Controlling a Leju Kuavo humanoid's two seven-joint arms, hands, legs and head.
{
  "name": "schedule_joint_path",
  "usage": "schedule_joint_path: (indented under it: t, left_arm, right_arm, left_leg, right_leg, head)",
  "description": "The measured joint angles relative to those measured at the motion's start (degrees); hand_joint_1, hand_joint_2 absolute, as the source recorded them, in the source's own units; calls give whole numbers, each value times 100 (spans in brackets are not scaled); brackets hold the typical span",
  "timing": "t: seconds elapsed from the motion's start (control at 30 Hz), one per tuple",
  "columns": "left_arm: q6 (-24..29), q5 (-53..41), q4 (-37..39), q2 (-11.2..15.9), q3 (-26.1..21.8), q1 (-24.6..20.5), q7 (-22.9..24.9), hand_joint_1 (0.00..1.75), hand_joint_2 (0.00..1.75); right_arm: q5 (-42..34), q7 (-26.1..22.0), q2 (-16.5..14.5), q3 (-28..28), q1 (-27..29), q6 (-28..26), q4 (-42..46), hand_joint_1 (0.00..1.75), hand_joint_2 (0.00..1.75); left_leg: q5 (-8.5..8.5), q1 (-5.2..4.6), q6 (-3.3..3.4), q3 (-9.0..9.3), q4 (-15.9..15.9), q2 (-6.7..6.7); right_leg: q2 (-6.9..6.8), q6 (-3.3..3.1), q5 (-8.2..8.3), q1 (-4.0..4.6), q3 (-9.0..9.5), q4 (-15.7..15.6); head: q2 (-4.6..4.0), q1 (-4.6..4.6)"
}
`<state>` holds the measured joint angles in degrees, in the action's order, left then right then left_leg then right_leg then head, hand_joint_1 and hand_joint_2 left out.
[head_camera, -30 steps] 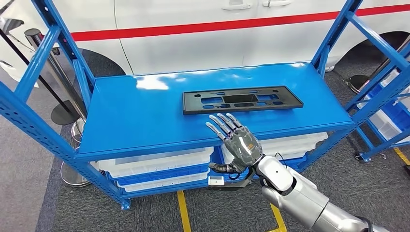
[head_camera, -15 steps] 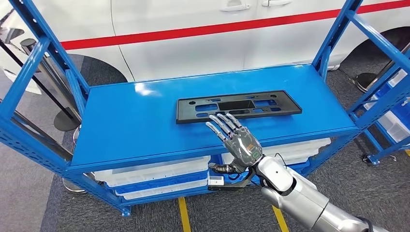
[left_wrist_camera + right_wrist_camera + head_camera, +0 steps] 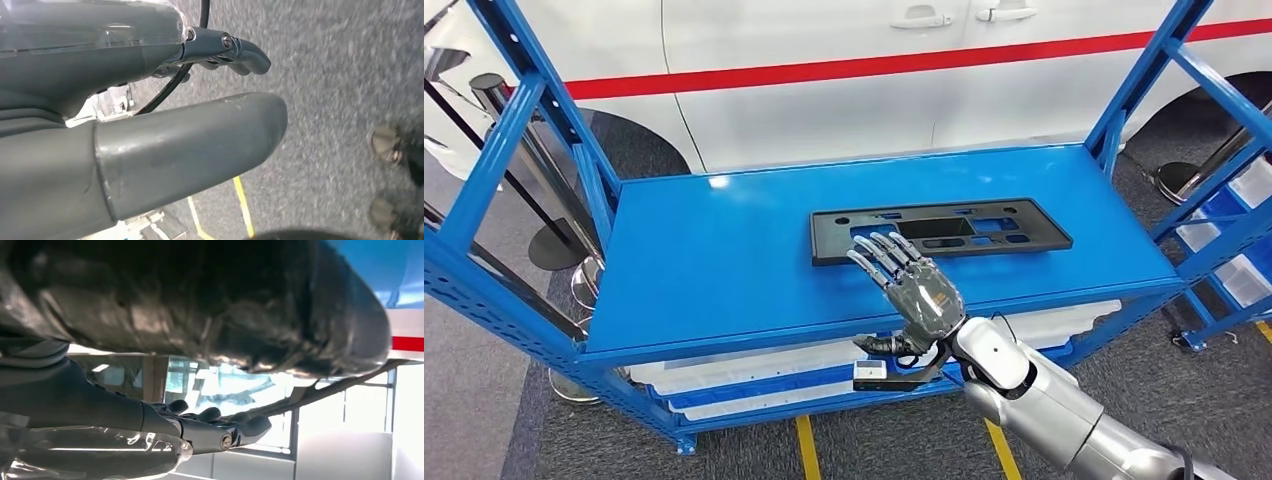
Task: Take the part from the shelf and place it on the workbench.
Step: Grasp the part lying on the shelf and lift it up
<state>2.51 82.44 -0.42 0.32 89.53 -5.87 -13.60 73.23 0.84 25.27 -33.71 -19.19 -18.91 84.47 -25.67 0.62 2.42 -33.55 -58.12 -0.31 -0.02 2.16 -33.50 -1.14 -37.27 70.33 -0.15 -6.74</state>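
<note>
Part (image 3: 941, 232) lies flat on the blue shelf (image 3: 724, 260), centre-right of the frame, not yet lifted. Your right hand (image 3: 914, 285) hovers at its near edge, fingers spread, holding nothing. You still have grasp, carry and placement ahead; no workbench is visible.

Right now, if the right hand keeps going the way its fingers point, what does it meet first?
Most likely the white car behind the shelf: the right hand points across the shelf and slightly upward, fingertips at the part's near edge on the blue shelf. Height above it is unclear.
</note>
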Motion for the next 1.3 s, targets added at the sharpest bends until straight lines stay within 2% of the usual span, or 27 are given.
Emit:
schedule_joint_path:
  t: [0.03, 0.07, 0.1, 0.17, 0.2, 0.23, 0.27, 0.33, 0.4, 0.47, 0.53, 0.57, 0.6, 0.63, 0.67, 0.7, 0.77, 0.9, 1.03, 1.2, 1.3]
  left_arm:
    - [-1, 0, 0, 1, 0, -9, 1, 0, 0]
    - [-2, 0, 0, 2, 0, -15, 2, 0, 0]
    - [-3, 0, 0, 2, 0, -17, 5, 0, 0]
    - [-4, 0, 0, 1, 0, -18, 14, 0, 0]
    - [-6, 0, 0, 1, 0, -25, 17, 0, 0]
    - [-9, 0, 0, 1, 0, -34, 21, 0, 0]
    - [-13, 0, 0, 1, 0, -42, 23, 0, 0]
    - [-17, 0, 1, 2, 0, -59, 28, 0, 0]
    - [-19, 0, 1, 6, 0, -67, 36, 0, 0]
    - [-18, 1, 1, 8, 0, -74, 41, 0, 0]
    - [-3, 1, 1, 7, 0, -75, 43, 0, 0]
    - [6, 0, 1, 7, 0, -72, 46, 0, 0]
    - [14, 0, 1, 8, 0, -68, 51, 0, 0]
    - [20, 0, 1, 8, 0, -66, 56, 0, 0]
    - [25, 0, 1, 9, 0, -65, 60, 0, 0]
    - [28, 0, 2, 12, 0, -67, 62, 0, 0]
    - [33, 4, 2, 13, 0, -79, 61, 0, 0]
    - [27, 45, 2, 3, 0, -89, 56, 0, 0]
    - [16, 71, 2, 3, 0, -97, 39, 0, 0]
    - [10, 96, 2, 1, 0, -115, 25, 0, 0]
    - [-9, 96, 0, 1, 0, -128, 25, 0, 0]
  right_arm:
    - [-17, -6, -1, -1, 1, 17, -10, 0, 0]
    - [-33, -8, -1, -2, 2, 36, -22, 0, 0]
    - [-48, -7, -2, -3, 0, 52, -33, 0, 0]
    - [-78, -2, -2, 0, -15, 79, -50, 0, 0]
    - [-89, 0, -3, 1, -28, 86, -58, 0, 0]
    - [-94, 1, -3, 3, -43, 91, -68, 0, 0]
    - [-97, 1, -4, 3, -53, 95, -77, 0, 0]
    - [-99, 2, -4, 6, -64, 101, -90, 0, 0]
    - [-100, 3, -4, 8, -70, 103, -95, 0, 87]
    - [-96, 6, -8, 9, -77, 110, -99, 0, 175]
    - [-89, 17, -19, 9, -77, 143, -119, 0, 175]
    - [-85, 27, -26, 9, -75, 166, -134, 0, 175]
    - [-84, 41, -32, 9, -75, 185, -149, 0, 175]
    - [-84, 57, -39, 9, -74, 197, -159, 0, 175]
    - [-83, 72, -44, 9, -75, 203, -166, 0, 175]
    - [-83, 83, -49, 9, -78, 209, -171, 0, 175]
    - [-85, 93, -54, 10, -85, 246, -181, 0, 175]
    - [-113, 84, -57, 14, -110, 418, -214, 0, 175]
    - [-124, 78, -64, 7, -153, 515, -265, 0, 175]
    - [-126, 71, -110, -32, -217, 578, -327, 0, 175]
    - [-137, 70, -163, -53, -278, 626, -374, 0, 175]
  left_leg:
    - [-19, -4, 11, 16, -3, -2]
    - [-45, -8, 16, 44, -7, -6]
    - [-76, -9, 13, 84, -11, -10]
    - [-149, -9, -13, 179, -13, -17]
    - [-183, -18, -38, 212, -20, -19]
    - [-209, -26, -67, 227, -23, -21]
    - [-225, -32, -97, 228, -19, -21]
    - [-248, -40, -158, 245, -2, -14]
    - [-345, -37, -222, 211, -137, -5]
    - [-600, -25, -271, -68, -692, -3]
    - [-834, -15, -300, -514, -1425, -2]
    - [-824, -12, -306, -662, -1612, -1]
    - [-692, -10, -304, -702, -1577, -1]
    - [-470, -9, -294, -630, -1328, -1]
    - [-215, -9, -273, -483, -939, -1]
    - [-36, -19, -249, -325, -563, -1]
    - [106, -28, -207, -145, -127, -5]
    - [96, -42, -186, -123, -55, -19]
    - [81, -49, -143, -123, -55, -19]
    - [77, -52, -123, -123, -56, -18]
    - [78, -52, -121, -122, -57, -18]
  right_leg:
    - [0, 9, -62, -3, -201, 299]
    - [0, 12, -8, -4, -317, 413]
    - [-1, 7, 157, -5, -328, 318]
    - [-1, -26, 656, -2, -76, -384]
    - [-1, -50, 810, 12, 68, -728]
    - [-3, -76, 881, 27, 171, -969]
    - [-1, -101, 863, 45, 213, -1069]
    - [7, -153, 821, 48, 236, -1117]
    - [10, -215, 813, 17, 290, -1166]
    - [-4, -273, 793, 5, 346, -1192]
    - [-14, -308, 757, 17, 372, -1186]
    - [-13, -313, 736, 22, 389, -1181]
    - [-9, -311, 713, 25, 415, -1176]
    - [-5, -304, 686, 26, 449, -1170]
    - [-2, -292, 657, 26, 483, -1166]
    - [2, -271, 628, 39, 508, -1156]
    - [4, -239, 590, 69, 520, -1137]
    - [0, -259, 585, 80, 528, -1157]
    - [2, -229, 596, 77, 549, -1202]
    - [3, -169, 604, 73, 556, -1221]
    - [3, -160, 607, 74, 556, -1221]
  head:
    - [0, 0]
    - [0, 0]
    - [0, -1]
    - [0, -1]
    - [0, -1]
    - [0, 0]
    - [0, -1]
    - [0, 0]
    - [0, 1]
    - [0, 2]
    - [0, 2]
    - [0, 2]
    - [0, 2]
    - [0, 2]
    - [0, 2]
    - [0, 3]
    - [0, 1]
    - [0, 0]
    - [0, 0]
    - [0, 1]
    - [0, 1]
